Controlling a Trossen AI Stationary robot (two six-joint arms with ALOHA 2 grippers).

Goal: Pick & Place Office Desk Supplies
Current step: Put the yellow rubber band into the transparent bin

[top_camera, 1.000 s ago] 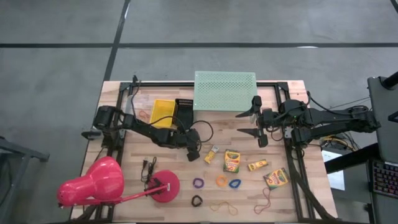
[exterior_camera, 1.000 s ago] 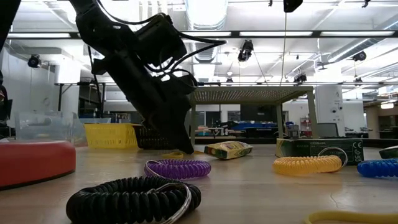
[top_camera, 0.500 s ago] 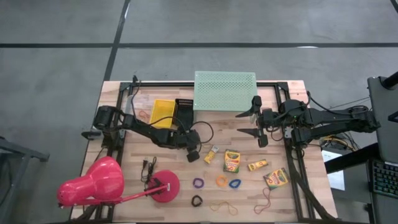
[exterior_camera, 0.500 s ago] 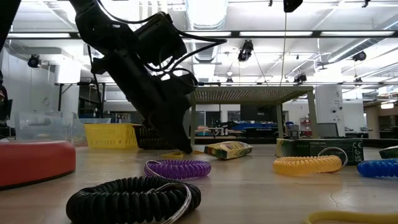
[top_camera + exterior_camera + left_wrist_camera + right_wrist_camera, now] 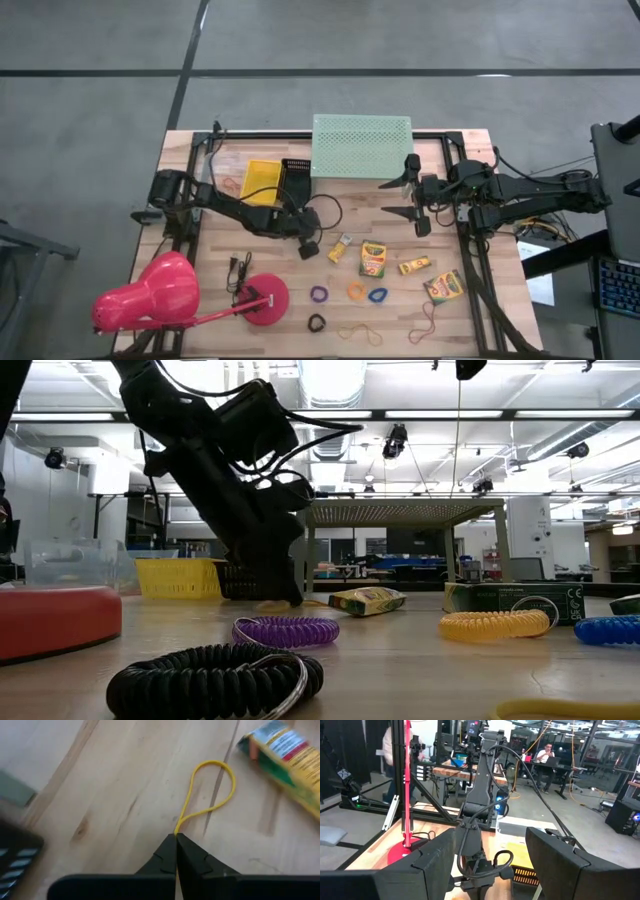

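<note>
My left gripper point(image 5: 176, 838) is down at the table's middle point(image 5: 310, 250), shut on a thin yellow rubber band point(image 5: 210, 785) that lies beside a small crayon box point(image 5: 285, 755). My right gripper point(image 5: 408, 198) hovers open over the table's right half, with nothing between its fingers point(image 5: 490, 860). More crayon boxes point(image 5: 373, 258) point(image 5: 444, 286) lie flat toward the right. The purple point(image 5: 319, 295), orange point(image 5: 355, 291), blue point(image 5: 378, 295) and black point(image 5: 316, 322) ring loops lie near the front edge, with a yellow and a red rubber band point(image 5: 359, 331) beside them. My left gripper pinches the near end of the rubber band point(image 5: 177, 829) between its two fingertips, where the loop's two strands are drawn together. The fingers come slanting down from the table's left. The rest of the loop point(image 5: 220, 767) lies open on the wood.
A yellow bin point(image 5: 262, 182) and a black bin point(image 5: 296, 178) stand behind the left arm. The mint-green perforated shelf point(image 5: 362, 146) is at the far edge. A pink desk lamp point(image 5: 160, 295) lies at the front left, its round base point(image 5: 266, 298) near the purple loop.
My left gripper has shut its fingers on the end of the yellow rubber band and stayed low at the same spot. The right arm has kept still.
</note>
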